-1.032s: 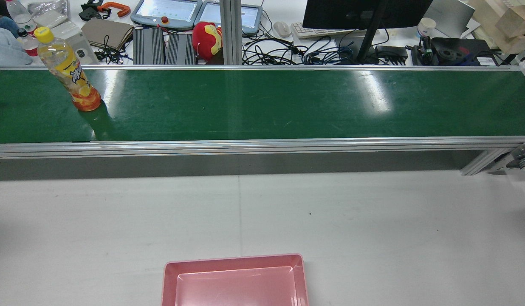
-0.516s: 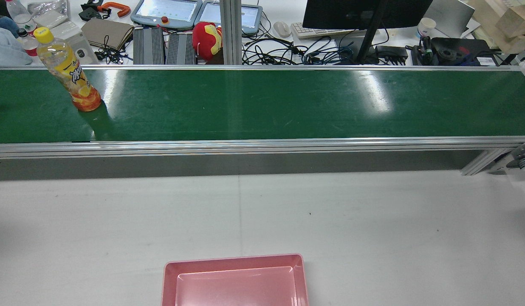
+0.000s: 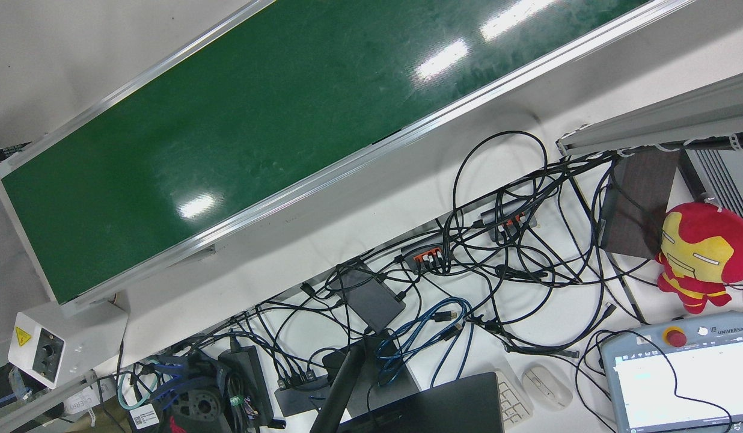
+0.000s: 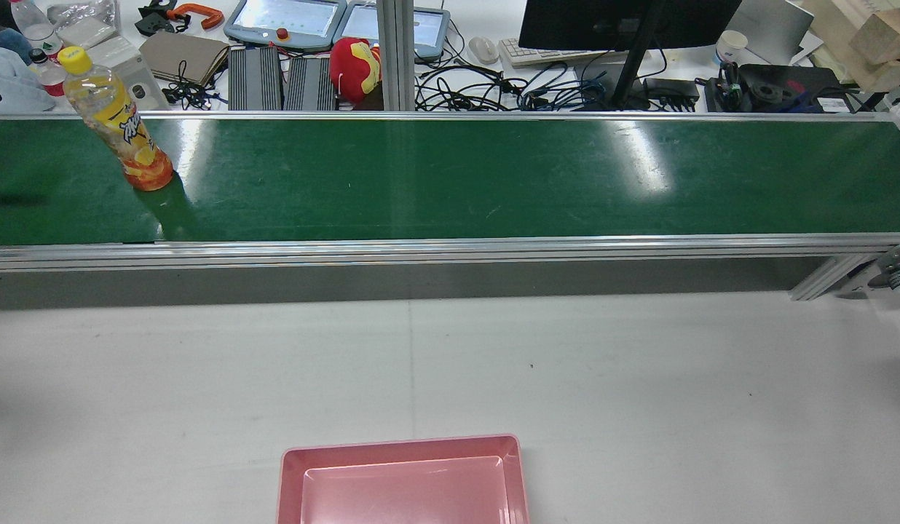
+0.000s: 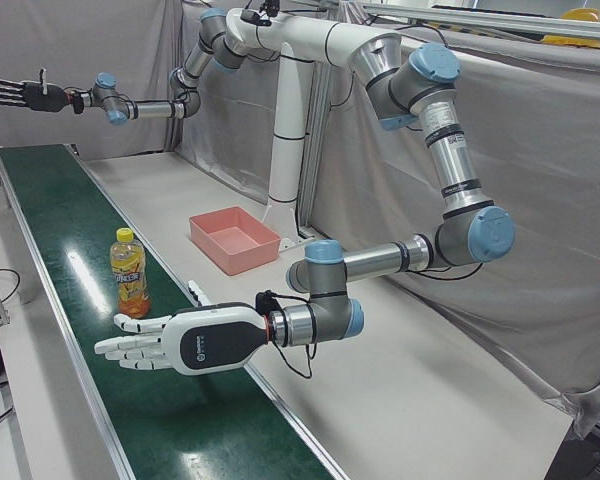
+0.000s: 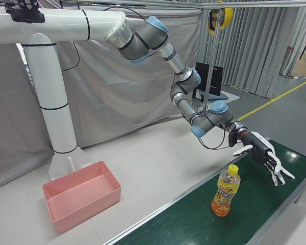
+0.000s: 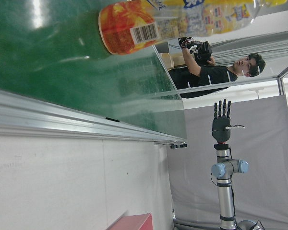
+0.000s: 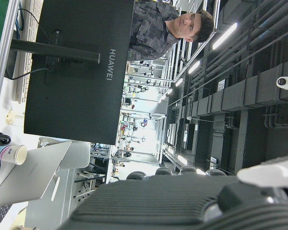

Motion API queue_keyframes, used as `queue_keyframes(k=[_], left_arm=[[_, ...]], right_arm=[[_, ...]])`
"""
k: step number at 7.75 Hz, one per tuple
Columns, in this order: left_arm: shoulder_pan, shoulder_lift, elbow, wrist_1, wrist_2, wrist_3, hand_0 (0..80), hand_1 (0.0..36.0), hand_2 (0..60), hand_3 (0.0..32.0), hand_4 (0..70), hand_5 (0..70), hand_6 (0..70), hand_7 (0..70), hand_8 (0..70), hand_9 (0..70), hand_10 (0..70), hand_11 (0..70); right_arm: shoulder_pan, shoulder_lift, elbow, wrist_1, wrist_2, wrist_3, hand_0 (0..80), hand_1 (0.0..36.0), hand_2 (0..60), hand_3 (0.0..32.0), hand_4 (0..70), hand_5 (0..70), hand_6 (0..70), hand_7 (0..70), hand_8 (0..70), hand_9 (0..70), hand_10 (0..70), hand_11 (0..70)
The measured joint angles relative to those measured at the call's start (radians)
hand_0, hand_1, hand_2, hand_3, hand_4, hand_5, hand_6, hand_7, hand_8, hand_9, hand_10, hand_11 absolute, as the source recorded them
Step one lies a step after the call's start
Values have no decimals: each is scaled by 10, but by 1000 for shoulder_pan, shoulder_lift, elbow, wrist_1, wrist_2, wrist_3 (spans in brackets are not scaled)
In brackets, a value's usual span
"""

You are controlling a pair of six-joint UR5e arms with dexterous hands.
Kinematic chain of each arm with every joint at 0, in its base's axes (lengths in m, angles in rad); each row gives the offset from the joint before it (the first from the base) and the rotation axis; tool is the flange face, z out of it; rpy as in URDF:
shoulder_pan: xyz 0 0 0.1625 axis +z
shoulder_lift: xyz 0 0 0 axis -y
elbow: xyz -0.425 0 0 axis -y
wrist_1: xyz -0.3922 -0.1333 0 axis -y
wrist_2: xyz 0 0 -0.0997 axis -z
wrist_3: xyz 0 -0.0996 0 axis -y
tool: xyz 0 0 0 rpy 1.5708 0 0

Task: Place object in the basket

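The yellow-capped plastic bottle of orange drink [image 4: 115,120] had not moved over the last second. It stood upright at the far left of the green conveyor belt [image 4: 450,178], well apart from the shallow pink plastic basket [image 4: 399,444] on the near edge of the white table [image 4: 639,378].

What changed was at the rear view's left edge: dark fingertips had crept into frame and a shadow had deepened on the belt. The left robot hand [image 5: 180,343] hovered just beside the bottle, fingers stretched wide and holding nothing, so the approach looked under way and the grasp not yet begun. The right robot hand [image 5: 25,93] hung raised with fingers spread, empty, far off to the right.
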Motion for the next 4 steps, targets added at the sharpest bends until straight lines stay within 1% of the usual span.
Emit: queue_keyframes(k=[1, 3, 4], left_arm=[[7, 0, -25, 18, -1, 6, 592, 218, 2, 0, 33, 286, 0, 18, 88, 102, 99, 170], [25, -3, -69, 26, -22, 0, 599, 230, 35, 0, 35, 289, 0, 21, 90, 105, 103, 176], [52, -3, -87, 25, -74, -3, 599, 233, 49, 0, 46, 300, 0, 23, 89, 104, 94, 164]], right_arm=[[0, 0, 0, 0, 0, 0, 0, 0, 0, 0, 0, 0, 0, 0, 0, 0, 0, 0], [0, 1, 0, 0, 0, 0, 0, 0, 0, 0, 0, 0, 0, 0, 0, 0, 0, 0], [0, 1, 0, 0, 0, 0, 0, 0, 0, 0, 0, 0, 0, 0, 0, 0, 0, 0]])
